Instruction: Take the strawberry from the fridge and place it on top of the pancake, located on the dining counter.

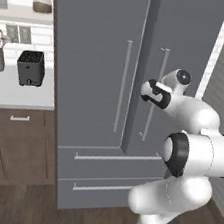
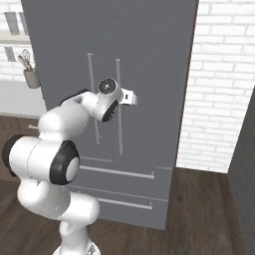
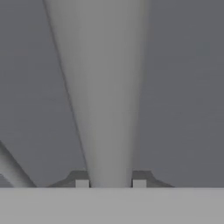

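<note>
Hand view: gripper clamped narrow on right door handle of fridge, left door shut, right slightly ajar. Strawberry presumably inside, unseen. Risks: fingers sliding along smooth bar during pull; arm close to door, could block swing.

The arm is a glossy white manipulator built from rounded, bulbous link housings. Black bands ring the joints: one wide band around the large elbow housing, another at the forearm joint. A round dark cap with a grey centre closes the wrist joint. The lowest link narrows into a white column at the base. A short white hand block extends from the wrist. The gripper carries two small fingertips, dark grey with lighter square pads at their inner faces.
</note>
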Motion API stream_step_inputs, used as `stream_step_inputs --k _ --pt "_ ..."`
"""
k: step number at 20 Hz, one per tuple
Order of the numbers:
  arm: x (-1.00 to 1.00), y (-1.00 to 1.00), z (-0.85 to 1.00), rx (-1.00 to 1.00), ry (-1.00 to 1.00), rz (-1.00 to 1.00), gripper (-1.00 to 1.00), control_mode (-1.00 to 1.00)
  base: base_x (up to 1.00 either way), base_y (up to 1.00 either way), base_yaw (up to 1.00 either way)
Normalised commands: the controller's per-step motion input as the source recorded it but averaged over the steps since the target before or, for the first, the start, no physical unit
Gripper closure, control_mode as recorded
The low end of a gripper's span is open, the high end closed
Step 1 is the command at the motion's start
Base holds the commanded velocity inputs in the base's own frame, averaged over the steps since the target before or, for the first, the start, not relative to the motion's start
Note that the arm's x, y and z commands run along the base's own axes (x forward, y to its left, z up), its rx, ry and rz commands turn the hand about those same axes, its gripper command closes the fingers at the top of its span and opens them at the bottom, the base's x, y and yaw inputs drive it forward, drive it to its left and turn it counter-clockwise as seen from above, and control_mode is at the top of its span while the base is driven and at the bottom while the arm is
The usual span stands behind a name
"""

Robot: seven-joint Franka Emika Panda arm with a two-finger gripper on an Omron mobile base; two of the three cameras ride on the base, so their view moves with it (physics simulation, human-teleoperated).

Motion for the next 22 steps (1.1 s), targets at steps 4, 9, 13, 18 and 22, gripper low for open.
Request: stream_step_inputs --k 4,9,13,18,22 --pt "-0.89 -0.52 0.00 0.01 0.10 0.03 1.00 -1.00 0.00 0.00 0.00" --pt "-0.85 -0.75 0.00 0.05 0.08 0.06 1.00 -1.00 0.00 0.00 0.00" --pt "-0.50 -0.96 0.00 0.08 0.10 0.10 1.00 -1.00 0.00 0.00 0.00" --pt "-0.30 -0.92 -0.02 0.10 0.08 0.16 1.00 -1.00 0.00 0.00 0.00" --pt "-0.16 -0.82 -0.01 0.10 0.01 0.08 1.00 -1.00 0.00 0.00 0.00"
